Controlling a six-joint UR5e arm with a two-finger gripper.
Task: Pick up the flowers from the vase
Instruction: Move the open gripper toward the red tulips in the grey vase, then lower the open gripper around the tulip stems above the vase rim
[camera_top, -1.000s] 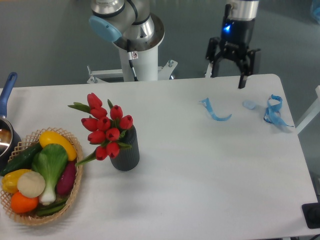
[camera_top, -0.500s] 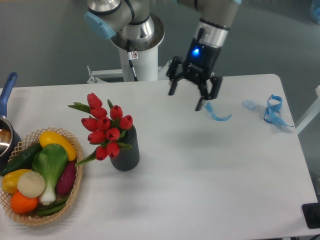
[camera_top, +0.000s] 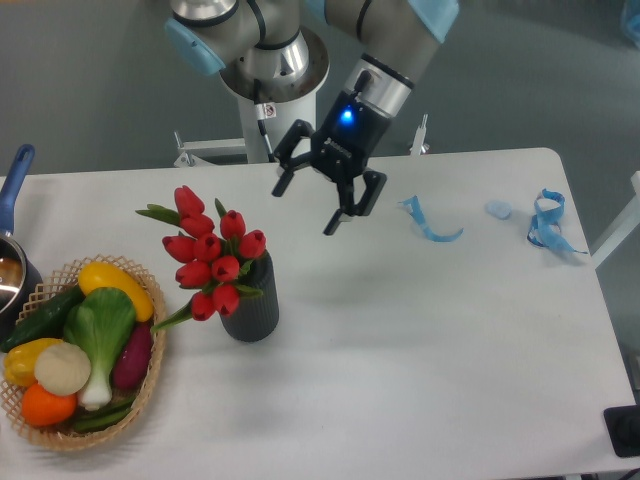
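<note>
The flowers (camera_top: 208, 256), red tulip buds with green leaves, stand tilted to the left in the vase (camera_top: 252, 304), a short dark ribbed cylinder left of the table's middle. My gripper (camera_top: 304, 207) hangs above the table, up and to the right of the bunch and well apart from it. Its fingers are spread open and nothing is between them. The stems are hidden inside the vase.
A wicker basket (camera_top: 140, 408) of vegetables sits at the front left. A blue-handled pot (camera_top: 12, 200) is at the left edge. Blue ribbon pieces (camera_top: 430, 224) (camera_top: 547, 222) lie on the right side of the white table (camera_top: 430, 350). The arm's base (camera_top: 275, 95) stands behind.
The gripper has swept left across the back of the table, from the far right corner to near the flowers, staying open. Flowers and vase have not moved.
</note>
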